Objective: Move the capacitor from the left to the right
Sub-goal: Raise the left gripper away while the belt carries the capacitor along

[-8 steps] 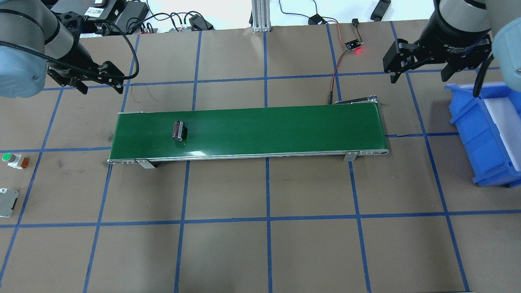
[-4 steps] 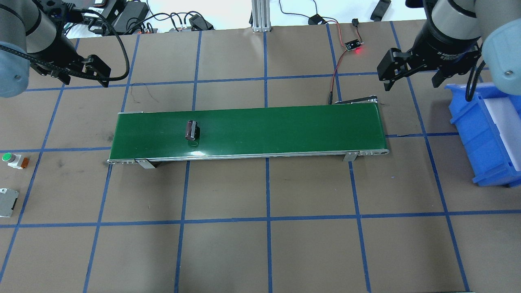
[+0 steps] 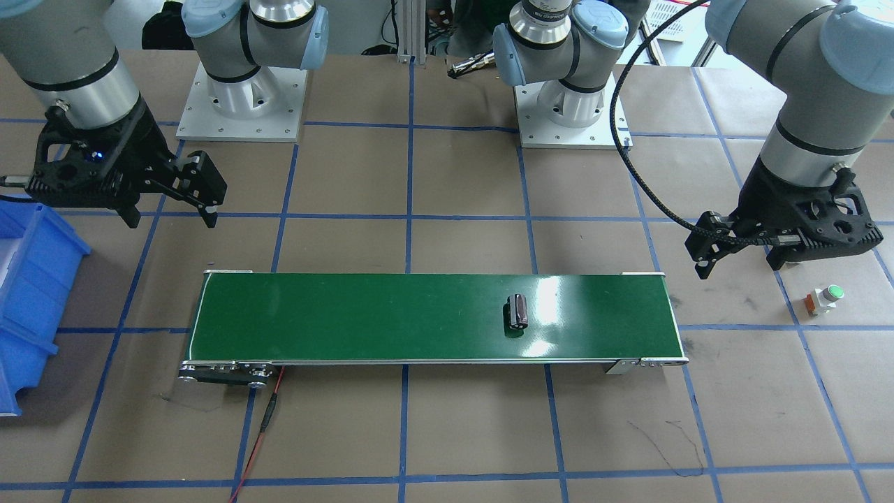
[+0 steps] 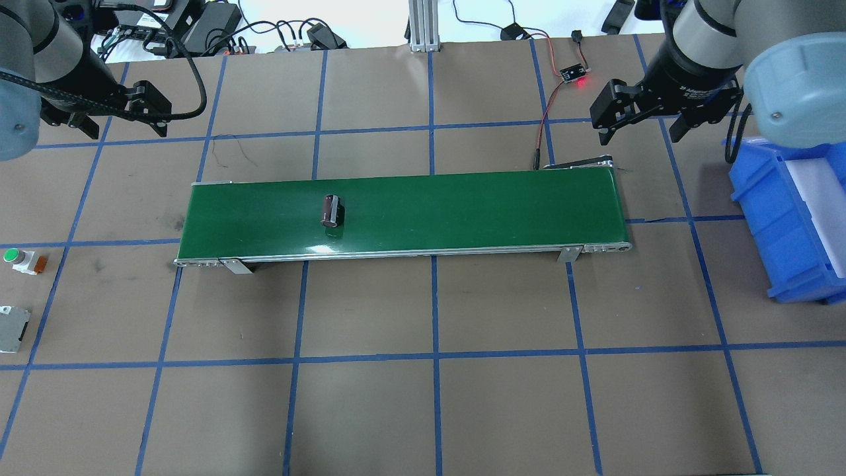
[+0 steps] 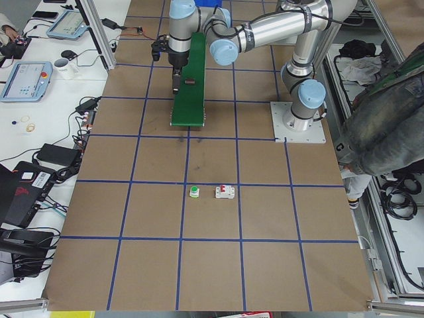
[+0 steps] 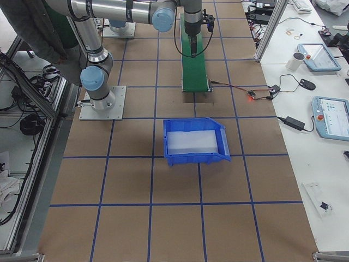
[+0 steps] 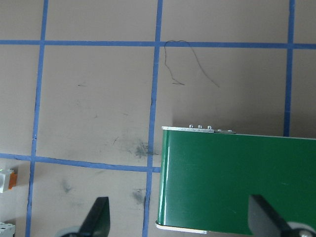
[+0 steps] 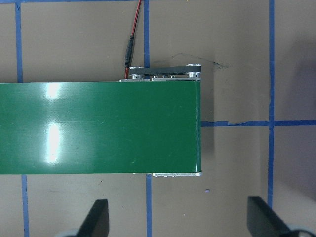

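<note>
- The capacitor [image 4: 332, 211] lies on its side on the green conveyor belt [image 4: 476, 208], left of the belt's middle in the overhead view.
- A blue bin [image 4: 770, 225] stands on the desk [image 4: 423, 396] past the belt's right end. A push button [image 4: 16, 259] and a circuit breaker [image 4: 12, 328] sit at the desk's left edge.
- The left claw [image 4: 115, 122] and the right claw [image 4: 641, 131] both hang spread and empty, beyond the belt's 2 far corners.
- Since 1 s ago the capacitor has ridden rightward, the left claw has drawn away, and the right claw has shifted left.

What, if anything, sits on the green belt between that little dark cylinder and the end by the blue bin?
Nothing visible. The capacitor lies alone on the conveyor belt, and the green surface from it to the end near the right gripper is bare.
</note>
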You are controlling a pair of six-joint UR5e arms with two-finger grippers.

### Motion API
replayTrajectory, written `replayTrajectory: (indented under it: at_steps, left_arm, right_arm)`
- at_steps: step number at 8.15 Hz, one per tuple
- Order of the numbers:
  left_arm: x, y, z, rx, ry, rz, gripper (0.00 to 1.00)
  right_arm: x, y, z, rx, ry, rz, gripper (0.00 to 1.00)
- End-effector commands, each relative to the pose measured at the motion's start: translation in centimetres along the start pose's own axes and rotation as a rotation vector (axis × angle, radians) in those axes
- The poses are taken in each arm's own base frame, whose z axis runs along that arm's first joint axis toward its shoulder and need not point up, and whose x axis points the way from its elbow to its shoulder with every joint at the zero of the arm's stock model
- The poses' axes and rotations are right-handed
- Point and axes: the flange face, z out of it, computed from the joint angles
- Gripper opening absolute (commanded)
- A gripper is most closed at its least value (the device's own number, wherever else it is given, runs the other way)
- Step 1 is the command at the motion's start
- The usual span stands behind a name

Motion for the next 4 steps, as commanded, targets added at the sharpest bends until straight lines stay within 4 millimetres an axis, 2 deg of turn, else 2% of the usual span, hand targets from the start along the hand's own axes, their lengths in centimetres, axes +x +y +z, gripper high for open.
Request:
replayTrajectory:
  at_steps: [1, 2, 3, 4]
  left_arm:
    - [1.7, 1.0, -1.1, -0.01, 0.124, -0.013, 1.0]
    - [2.4, 2.2, -0.6, -0.113, 0.184, -0.038, 1.0]
    - [2.8, 2.9, 0.2, -0.19, 0.202, -0.054, 1.0]
    - [3.2, 3.1, 0.1, -0.198, 0.202, -0.043, 1.0]
  right_arm:
    - [-0.6, -1.2, 5.5, 0.012, -0.05, 0.007, 1.0]
    - [-1.0, -1.4, 6.7, 0.012, -0.054, 0.006, 1.0]
    - [-1.5, -1.4, 7.0, 0.005, -0.064, 0.017, 1.0]
    - [-2.2, -1.6, 7.6, -0.004, -0.124, 0.033, 1.0]
